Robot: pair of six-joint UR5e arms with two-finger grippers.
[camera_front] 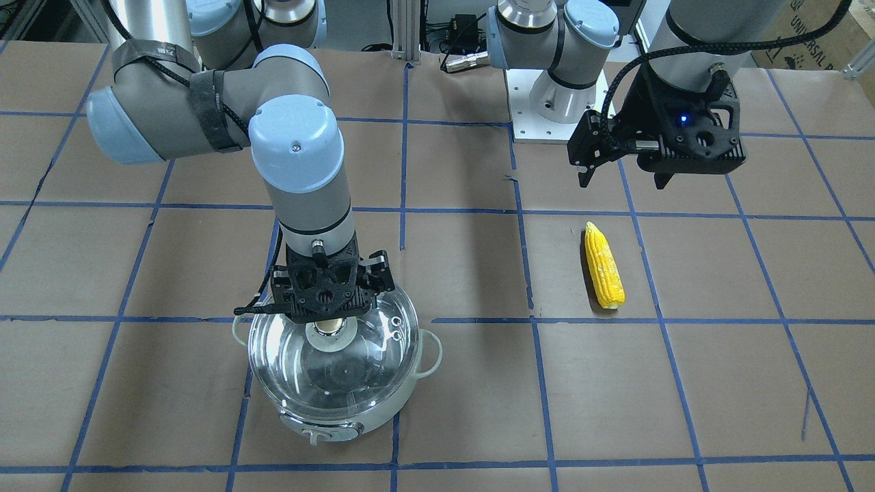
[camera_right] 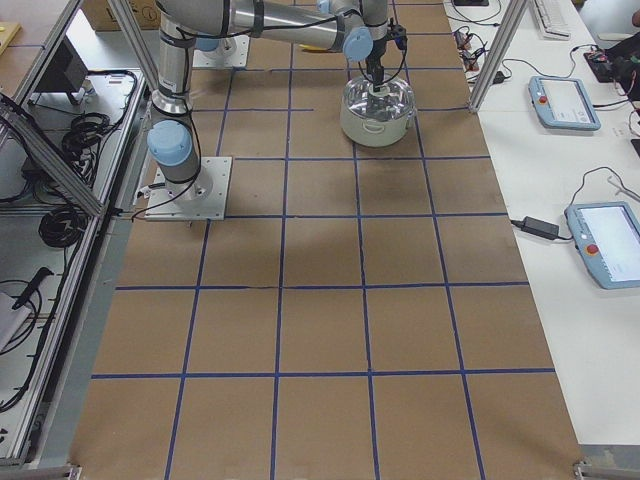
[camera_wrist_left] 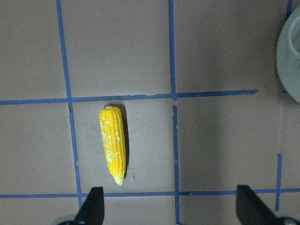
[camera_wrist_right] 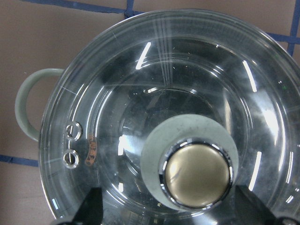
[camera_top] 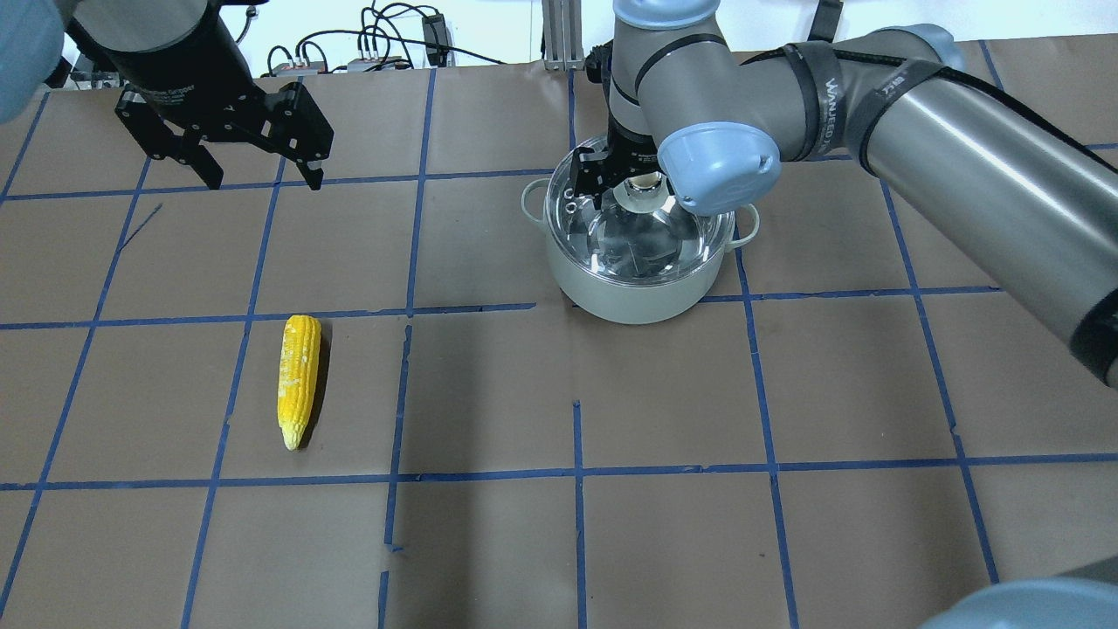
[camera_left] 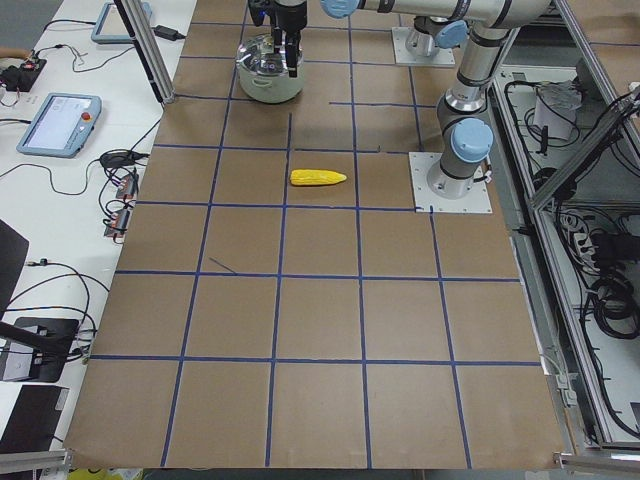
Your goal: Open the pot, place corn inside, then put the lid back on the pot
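Two claws are in view, and both are spread and hold nothing. The right claw hangs directly over the pot, which stands at the upper centre of the overhead frame. Its fingers sit on either side of the knob without visibly touching it. The lid appears seated level on the pot rim, so the opening step is judged not yet done. The left claw hovers above the desk at the upper left of the overhead frame. The corn lies flat at the lower left of that frame, tapered end toward the bottom edge and well apart from the pot. The step in hand is judged to be gripping the knob. In the right wrist view the knob sits nearer the right-hand finger than the left, so centre the claw before closing; otherwise one finger may meet the knob first and push the lid sideways. Lower until the fingers bracket the pale stem below the beige cap, then close firmly, since the cap looks smooth and rounded. Lift straight up until the glass clears the rim and both loop handles. Set the lid down on bare desk away from the corn, leaving the left claw a clear path to the pot.
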